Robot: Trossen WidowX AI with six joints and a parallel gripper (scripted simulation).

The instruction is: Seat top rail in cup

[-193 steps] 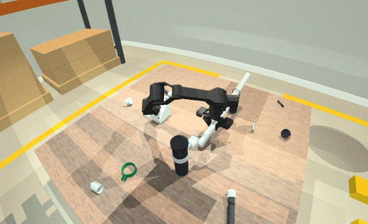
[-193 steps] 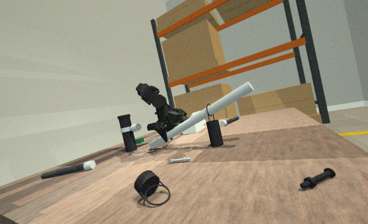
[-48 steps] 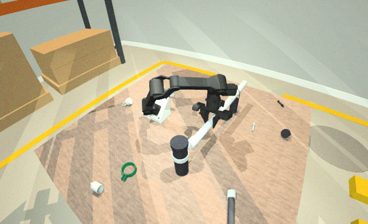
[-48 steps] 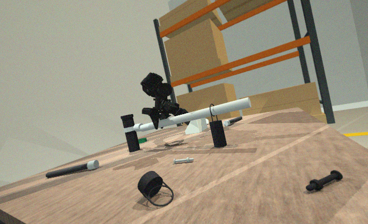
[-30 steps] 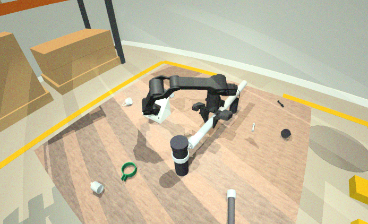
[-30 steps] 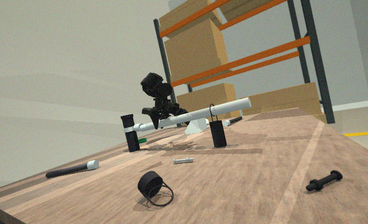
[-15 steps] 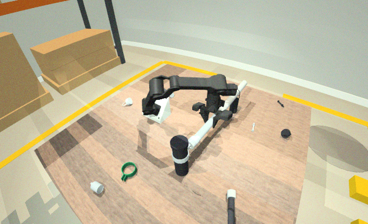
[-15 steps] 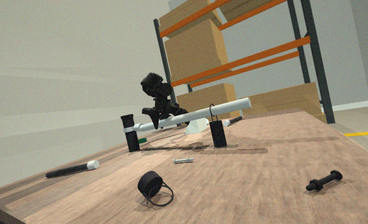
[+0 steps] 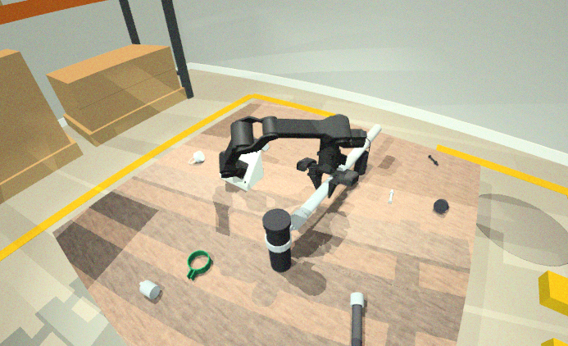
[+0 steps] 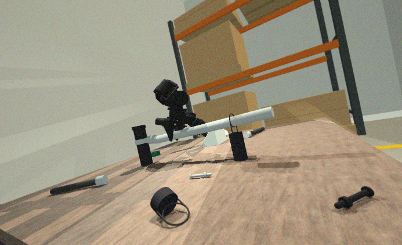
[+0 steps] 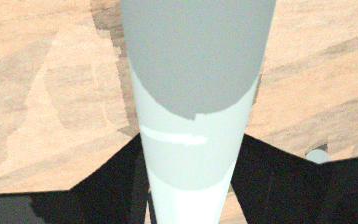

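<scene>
The white top rail (image 9: 354, 157) (image 10: 220, 123) (image 11: 195, 100) slants down from the wire loop cap on the small black post (image 10: 238, 146) to the big black post (image 9: 279, 257) (image 10: 143, 152). Its low end meets the rail-end cup (image 9: 299, 217) (image 10: 151, 139), which hangs on the white brace band (image 9: 277, 248) (image 10: 139, 141) a little below the post cap (image 9: 276, 220). My gripper (image 9: 328, 185) (image 10: 173, 132) (image 11: 183, 136) is shut on the rail at about mid-length. In the wrist view the rail fills the middle, with a dark finger on each side.
Loose parts lie on the wooden table: a green ring (image 9: 198, 263), a white cap (image 9: 149, 289), a black rod with a white end (image 9: 356, 318) (image 10: 77, 184), a white bolt (image 9: 390, 196) (image 10: 199, 175), a spare black loop cap (image 9: 440, 206) (image 10: 164, 201) and a black bolt (image 9: 433, 160) (image 10: 352, 198). Boxes and a rack stand behind.
</scene>
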